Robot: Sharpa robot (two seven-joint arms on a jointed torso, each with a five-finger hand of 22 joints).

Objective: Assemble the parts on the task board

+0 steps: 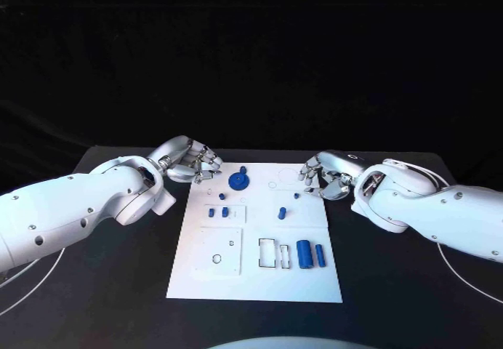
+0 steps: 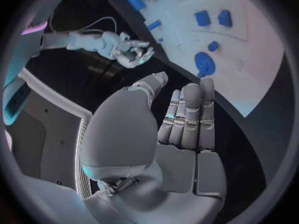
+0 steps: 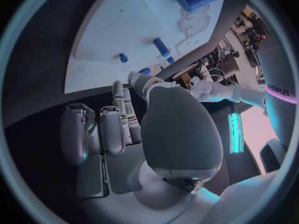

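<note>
The task board (image 1: 225, 280) is laid in the middle of the bench (image 1: 115, 291), its long sides running from the robot's edge to the far edge. The left hand (image 1: 192, 161) is held over the board's far left corner; its fingers are loosely curled, apart, and nothing is held in them. The right hand (image 1: 325, 177) is held at the board's far right edge, likewise loosely curled and without any part in it.

The blue disc (image 1: 240, 179) is seen near the far edge of the board, just beside the left hand and toward the board's middle from it; it is well apart from the right hand. The left hand is therefore judged the nearer for that part.

A small blue peg (image 1: 281, 213) is set right of the board's middle, nearer the right hand, on the robot's side of it. Two blue cylinders (image 1: 305, 254) lie near the board's right edge toward the robot, their long axes parallel to the board's long sides, well apart from both hands.
</note>
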